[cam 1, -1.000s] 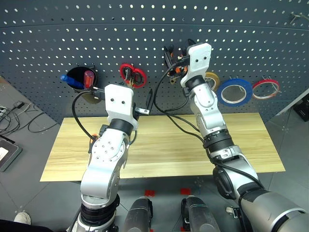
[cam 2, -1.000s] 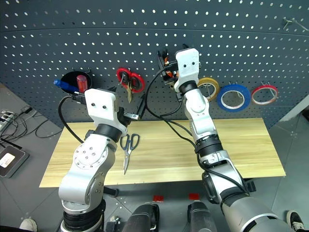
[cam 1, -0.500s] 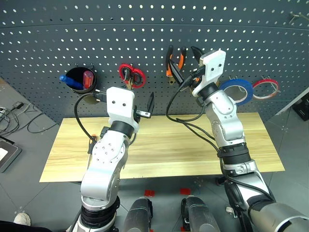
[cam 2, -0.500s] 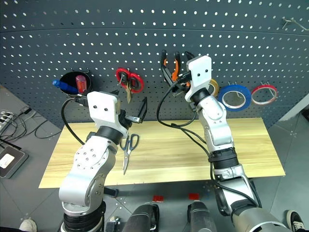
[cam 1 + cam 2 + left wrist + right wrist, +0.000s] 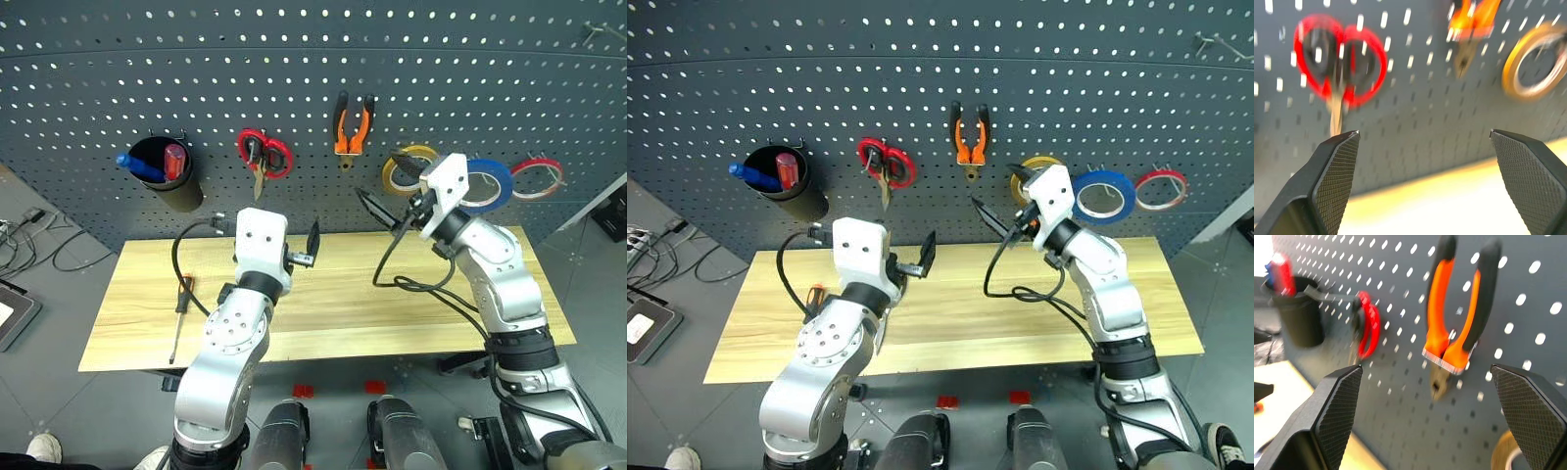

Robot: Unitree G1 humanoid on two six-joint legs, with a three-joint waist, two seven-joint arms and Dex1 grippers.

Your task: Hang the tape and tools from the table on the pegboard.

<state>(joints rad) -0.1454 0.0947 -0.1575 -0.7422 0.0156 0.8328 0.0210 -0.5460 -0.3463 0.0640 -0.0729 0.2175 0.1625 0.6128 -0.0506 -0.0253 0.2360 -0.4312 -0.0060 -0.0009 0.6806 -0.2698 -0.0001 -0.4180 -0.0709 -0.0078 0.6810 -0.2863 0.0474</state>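
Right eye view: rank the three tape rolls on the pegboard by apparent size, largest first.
1. blue tape, widest ring and thickest band.
2 and 3. yellow tape and red tape: look close in diameter. The right arm covers part of the yellow roll, so I won't rank these two. The red band is the thinnest.

scissors visible, yellow roll [image 5: 1508,454] cropped

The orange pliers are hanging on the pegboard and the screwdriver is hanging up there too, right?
Not quite. The orange pliers do hang on the pegboard, but the screwdriver is lying on the table, near its left end. The left eye view shows it.
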